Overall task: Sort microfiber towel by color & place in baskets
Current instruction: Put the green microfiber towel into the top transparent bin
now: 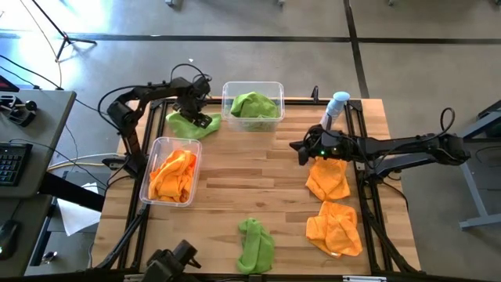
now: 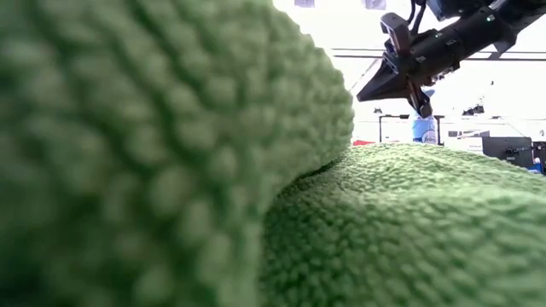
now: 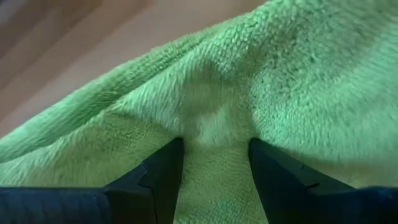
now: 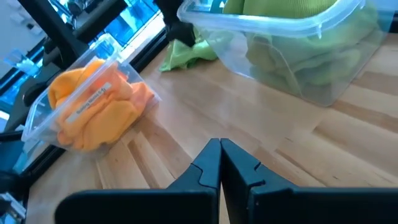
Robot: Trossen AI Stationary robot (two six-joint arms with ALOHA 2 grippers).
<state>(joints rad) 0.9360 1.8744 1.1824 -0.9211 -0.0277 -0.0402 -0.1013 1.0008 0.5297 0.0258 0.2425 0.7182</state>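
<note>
My left gripper (image 1: pixel 200 111) (image 3: pixel 214 155) is open, down on a lime green towel (image 1: pixel 192 124) (image 3: pixel 261 93) that lies flat at the table's far left. Right of it stands a clear basket (image 1: pixel 273 88) with a green towel inside. Nearer, at the left edge, a second clear basket (image 1: pixel 156 147) (image 4: pixel 99 46) holds orange towels. My right gripper (image 1: pixel 300 149) (image 4: pixel 220 158) (image 2: pixel 420 104) is shut and empty, above the table's middle. Two orange towels (image 1: pixel 327 178) (image 1: pixel 335 227) lie at the right. Another green towel (image 1: pixel 256 244) (image 2: pixel 171 170) lies at the near edge, filling the low view. My left gripper comes at the green towel from above, pointing down. Its open fingertips (image 3: pixel 169 163) sit in the pile on either side of a raised ridge of cloth (image 3: pixel 214 121). The towel lies on the table.
A pale blue-capped spray bottle (image 1: pixel 337 104) (image 2: pixel 422 128) stands at the far right, just beyond my right arm. Bare wood lies in the table's middle (image 1: pixel 250 176). The green basket (image 4: pixel 292 37) shows close ahead in the right wrist view.
</note>
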